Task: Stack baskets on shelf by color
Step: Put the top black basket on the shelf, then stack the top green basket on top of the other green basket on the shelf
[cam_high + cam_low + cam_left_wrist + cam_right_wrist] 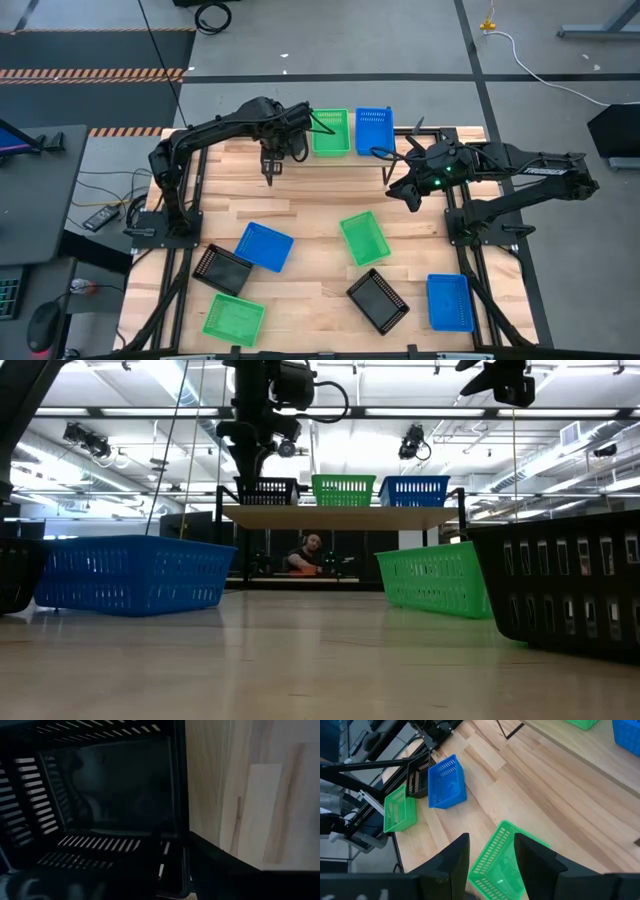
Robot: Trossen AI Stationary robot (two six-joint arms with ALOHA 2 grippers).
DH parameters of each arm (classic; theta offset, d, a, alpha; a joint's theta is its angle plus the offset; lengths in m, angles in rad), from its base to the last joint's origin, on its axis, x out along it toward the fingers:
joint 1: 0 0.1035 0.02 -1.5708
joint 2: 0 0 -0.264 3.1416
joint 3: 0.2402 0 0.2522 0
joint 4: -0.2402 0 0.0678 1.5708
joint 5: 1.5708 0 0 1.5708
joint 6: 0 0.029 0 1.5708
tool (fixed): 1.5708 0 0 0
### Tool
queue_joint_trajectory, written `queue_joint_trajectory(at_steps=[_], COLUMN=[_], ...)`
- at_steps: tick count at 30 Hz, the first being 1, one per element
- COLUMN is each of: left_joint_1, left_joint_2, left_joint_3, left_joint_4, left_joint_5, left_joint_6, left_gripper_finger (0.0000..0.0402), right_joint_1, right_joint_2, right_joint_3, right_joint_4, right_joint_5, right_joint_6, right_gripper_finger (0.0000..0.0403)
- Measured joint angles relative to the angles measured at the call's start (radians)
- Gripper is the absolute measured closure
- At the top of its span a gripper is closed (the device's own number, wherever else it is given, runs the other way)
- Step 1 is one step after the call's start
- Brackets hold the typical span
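Closest to the counter's (300, 205) front edge lie a green basket (233, 318), a black one (379, 299) and a blue one (449, 302), the blue one just beside the right edge. A little farther in sit another black basket (222, 268), touching a tilted blue basket (263, 246), and a skewed green basket (364, 238) near the middle. Beyond these runs a bare strip of counter, wide open up to the shelf (340, 513).

The right gripper (491, 865) hangs high over that strip's right part, its fingers (452, 862) apart with nothing between them; the middle green basket shows below.

At the far edge the shelf carries one row: a black basket (268, 491) at the left end, a green (343, 489) in the middle, a blue (414, 490) at the right. The left gripper (250, 468) is directly above the black one, looking into it by its right wall; whether it is parted or gripping I cannot tell.
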Motion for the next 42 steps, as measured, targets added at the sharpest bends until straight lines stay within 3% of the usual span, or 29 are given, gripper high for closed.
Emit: queue_joint_trajectory(at_steps=[12, 20, 28, 42], left_joint_1=[-0.040, -0.092, -0.207, -0.496], left_joint_2=[-0.009, -0.018, -0.029, -0.027], left_joint_3=[0.035, 0.208, 0.367, 0.371], left_joint_4=[-0.038, -0.118, -0.171, -0.078], left_joint_5=[-0.001, -0.023, 0.051, 0.109], left_joint_6=[-0.053, -0.145, -0.406, -0.942], left_gripper_finger=[0.0309, 0.0289, 0.0269, 0.0261], right_joint_1=[0.000, 0.000, 0.076, 0.300], right_joint_2=[0.000, 0.000, 0.023, 0.278], right_joint_3=[0.000, 0.000, 0.000, 0.000], right_joint_4=[0.000, 0.000, -0.007, -0.108], right_joint_5=[0.000, -0.024, -0.079, -0.078], right_joint_6=[0.008, 0.004, -0.090, -0.359], right_gripper_finger=[0.0241, 0.0241, 0.0241, 0.0241])
